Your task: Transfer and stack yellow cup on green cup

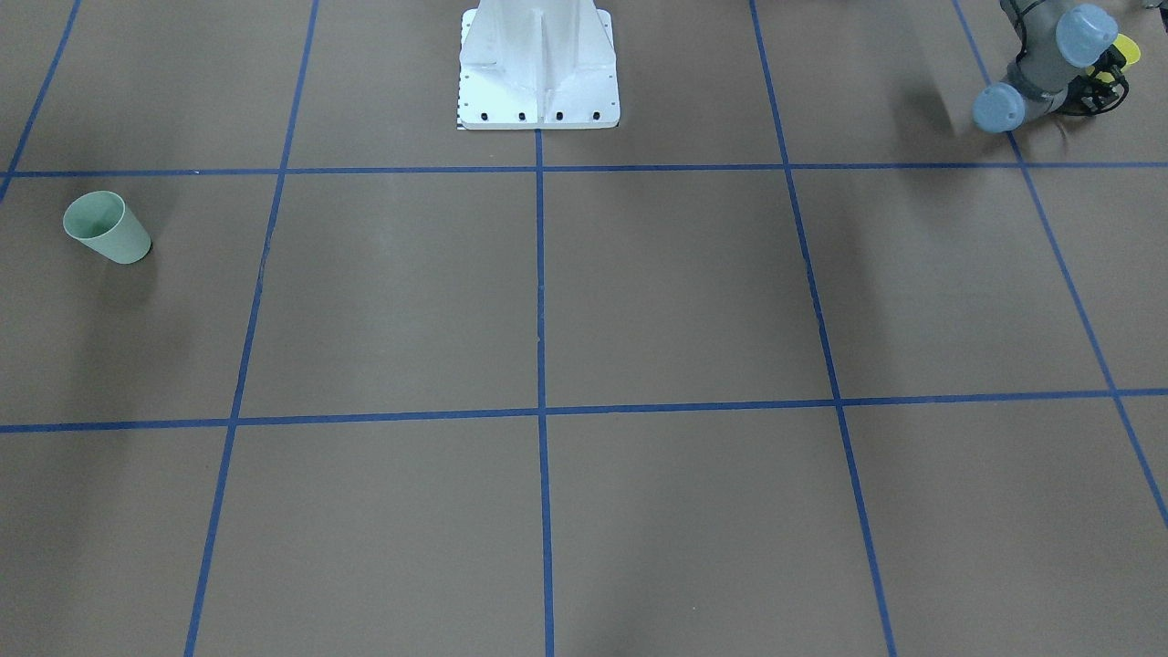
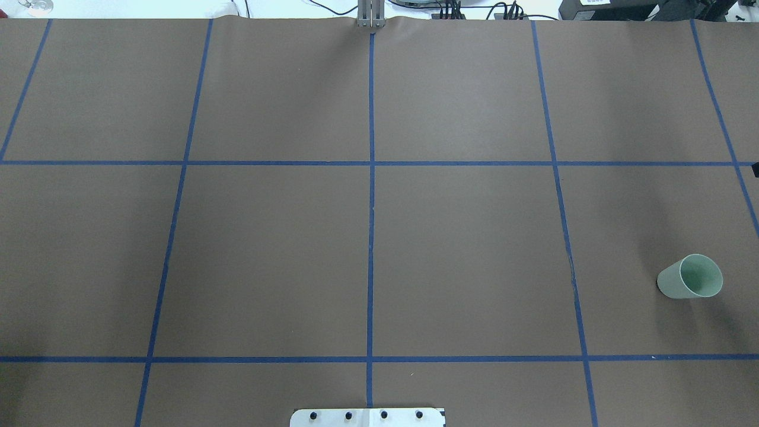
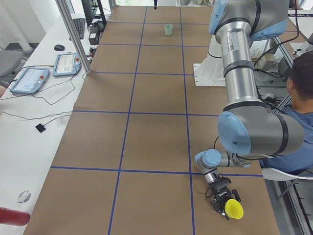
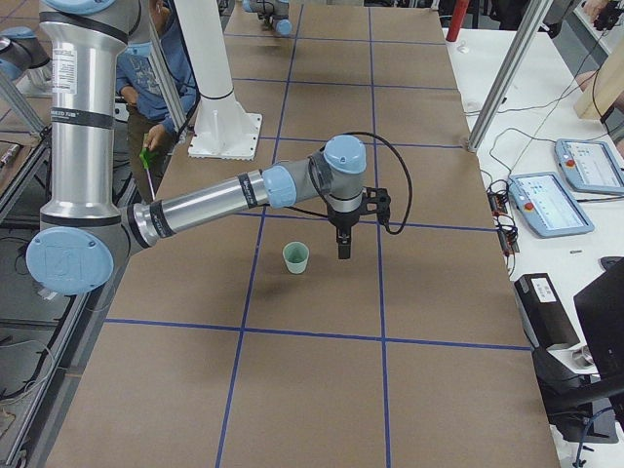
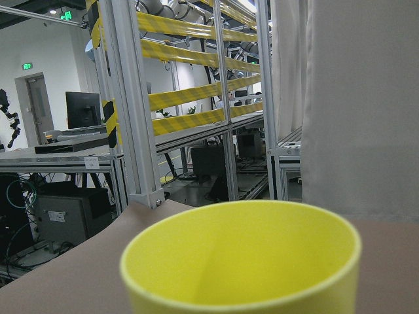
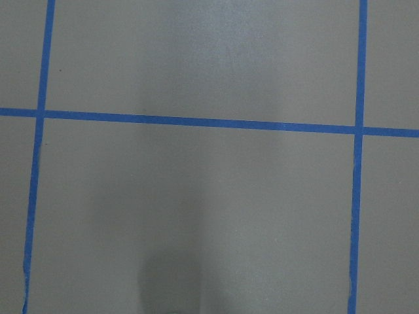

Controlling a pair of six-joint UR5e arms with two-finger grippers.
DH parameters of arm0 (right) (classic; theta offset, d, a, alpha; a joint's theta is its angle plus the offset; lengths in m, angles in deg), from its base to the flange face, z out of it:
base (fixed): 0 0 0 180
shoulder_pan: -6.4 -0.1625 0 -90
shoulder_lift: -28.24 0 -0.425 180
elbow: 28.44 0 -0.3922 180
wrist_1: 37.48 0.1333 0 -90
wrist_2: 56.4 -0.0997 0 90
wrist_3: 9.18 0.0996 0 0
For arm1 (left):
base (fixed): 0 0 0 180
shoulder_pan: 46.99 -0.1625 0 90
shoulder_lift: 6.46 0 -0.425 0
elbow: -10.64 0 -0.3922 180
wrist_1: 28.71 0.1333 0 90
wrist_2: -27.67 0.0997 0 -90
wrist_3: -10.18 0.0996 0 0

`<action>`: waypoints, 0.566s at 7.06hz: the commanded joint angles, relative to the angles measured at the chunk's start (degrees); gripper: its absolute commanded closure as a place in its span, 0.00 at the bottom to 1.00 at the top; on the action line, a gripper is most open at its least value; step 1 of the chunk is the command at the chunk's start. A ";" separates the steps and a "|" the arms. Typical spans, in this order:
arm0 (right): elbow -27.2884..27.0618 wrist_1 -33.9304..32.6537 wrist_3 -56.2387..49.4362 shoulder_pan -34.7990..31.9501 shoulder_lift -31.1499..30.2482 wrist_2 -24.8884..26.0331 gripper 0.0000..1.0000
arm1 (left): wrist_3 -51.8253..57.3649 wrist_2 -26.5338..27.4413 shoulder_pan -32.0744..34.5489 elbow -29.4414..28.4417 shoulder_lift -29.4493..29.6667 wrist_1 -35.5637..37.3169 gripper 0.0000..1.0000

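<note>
The yellow cup (image 3: 234, 209) stands at the table's near corner on my left side, right at the tip of my left gripper (image 3: 225, 199), which lies low and level. The cup fills the bottom of the left wrist view (image 5: 242, 261), where no fingers show. A sliver of the cup (image 1: 1128, 50) shows behind the left gripper (image 1: 1107, 82) in the front view. I cannot tell whether the jaws grip it. The green cup (image 2: 691, 277) stands upright at the far right (image 1: 108, 228). My right gripper (image 4: 343, 244) points down high over bare table, away from the green cup (image 4: 295, 257). I cannot tell its state.
The white robot base (image 1: 538, 73) sits at the table's middle edge. A seated person (image 3: 298, 98) is beside the left arm. Tablets (image 3: 29, 81) and cables lie on the white side bench. Blue tape lines (image 2: 371, 178) grid the brown table.
</note>
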 commanded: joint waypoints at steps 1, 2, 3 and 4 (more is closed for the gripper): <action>-0.01 0.02 0.00 0.00 0.00 -0.04 0.00 | 1.65 0.18 -0.35 0.10 -5.99 -4.80 1.00; -0.18 0.02 0.00 0.00 -0.09 -0.39 0.00 | 4.10 2.88 -0.44 -0.16 -10.37 -9.17 1.00; -1.49 -0.24 0.09 0.00 -0.70 -0.48 0.00 | 6.91 9.78 -0.44 -0.25 -13.37 -13.66 1.00; -2.11 -0.42 0.09 0.00 -0.88 -0.48 0.00 | 7.98 16.55 -0.35 -3.03 -12.97 -14.40 1.00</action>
